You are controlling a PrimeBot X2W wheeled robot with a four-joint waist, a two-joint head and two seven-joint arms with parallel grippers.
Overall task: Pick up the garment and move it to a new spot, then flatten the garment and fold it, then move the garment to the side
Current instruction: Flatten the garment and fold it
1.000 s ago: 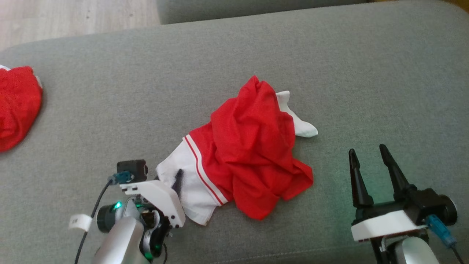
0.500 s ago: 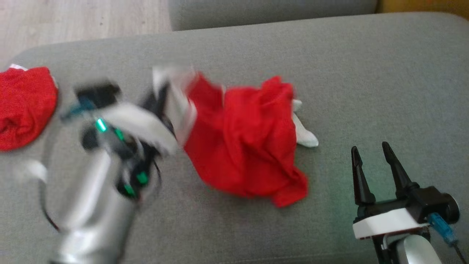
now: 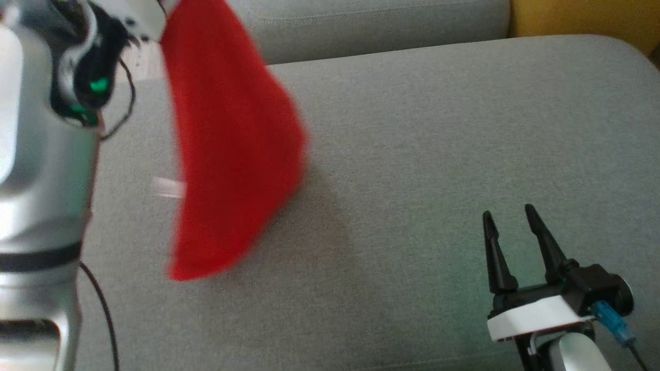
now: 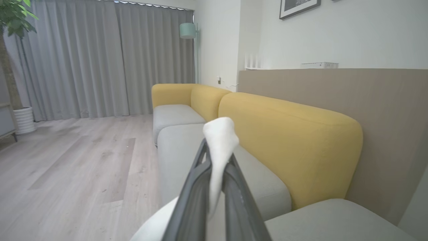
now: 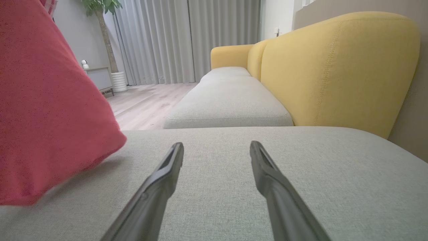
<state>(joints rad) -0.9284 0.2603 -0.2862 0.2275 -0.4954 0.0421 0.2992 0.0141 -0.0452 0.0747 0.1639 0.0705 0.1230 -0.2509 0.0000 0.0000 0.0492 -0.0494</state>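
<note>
— Left hand (image 4: pixel 214 157)?
— Pinched shut on garment (image 3: pixel 227 144), at its white edge (image 4: pixel 220 134); held high so it hangs free for carrying.
— Sofa (image 3: pixel 438 129)?
— Beneath; garment dangles over its left part. Right hand (image 3: pixel 508 211) spread, idle, well apart.

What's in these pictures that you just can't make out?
- Left wrist view: the left gripper pinches a white fold of the garment; the rest runs off the bottom edge.
- Head view: motion blur hides the garment's type and creases; the top edge cuts off the fingers.
- Right wrist view: the left edge crops the garment, so whether its hem touches the sofa is unclear.
</note>
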